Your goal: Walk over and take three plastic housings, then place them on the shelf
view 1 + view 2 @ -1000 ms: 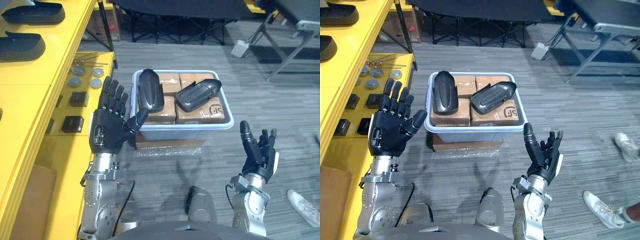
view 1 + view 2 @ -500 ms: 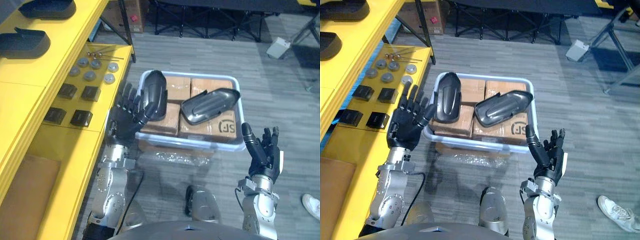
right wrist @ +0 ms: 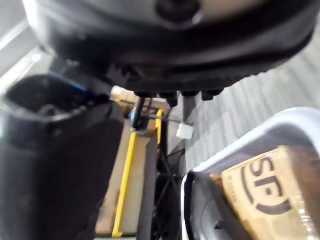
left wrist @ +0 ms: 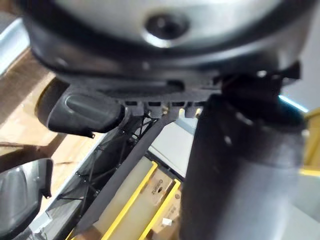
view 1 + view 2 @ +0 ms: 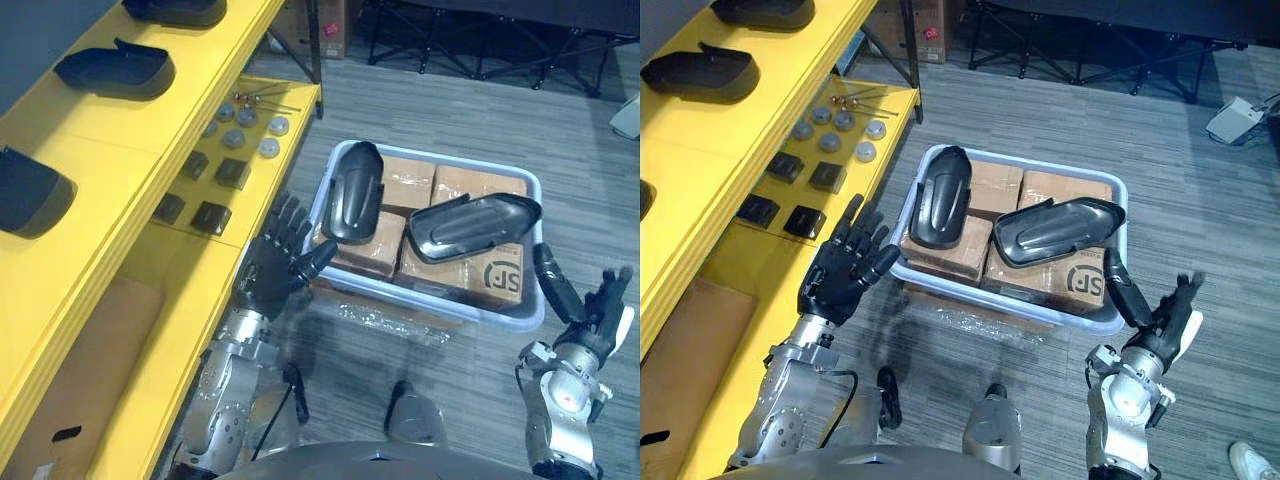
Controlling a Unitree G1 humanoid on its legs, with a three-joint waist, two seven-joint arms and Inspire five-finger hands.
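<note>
Item 1: long black moulded plastic housing [image 5: 352, 190]. It lies hollow side up on the left of the brown cardboard boxes [image 5: 505, 275] that fill a pale plastic bin [image 5: 1030, 165].

Item 2: second black plastic housing [image 5: 470, 225]. It lies slantwise on the right-hand boxes and seems to have its hollow side up.

Handling, by judgement: both are thin, stiff shells, light and smooth, so likely to slip. The best hold is across the narrow width. On item 2 the thumb could hook inside the open rim.

Item 3: left hand [image 5: 272, 275]. It is raised just beside the bin's near left corner. The fingers are spread straight, holding nothing, and are clear of item 1.

Item 4: right hand [image 5: 585, 322]. It is at the bin's near right corner. The fingers are extended, it is empty, and it touches nothing.

Surroundings:
- The bin stands on a grey carpeted floor [image 5: 470, 110].
- A yellow shelf [image 5: 120, 130] stands to the left.
- The shelf's upper level carries similar black shells [image 5: 115, 70].
- Its lower level carries grey round discs [image 5: 240, 135] and small black square blocks [image 5: 210, 215].
</note>
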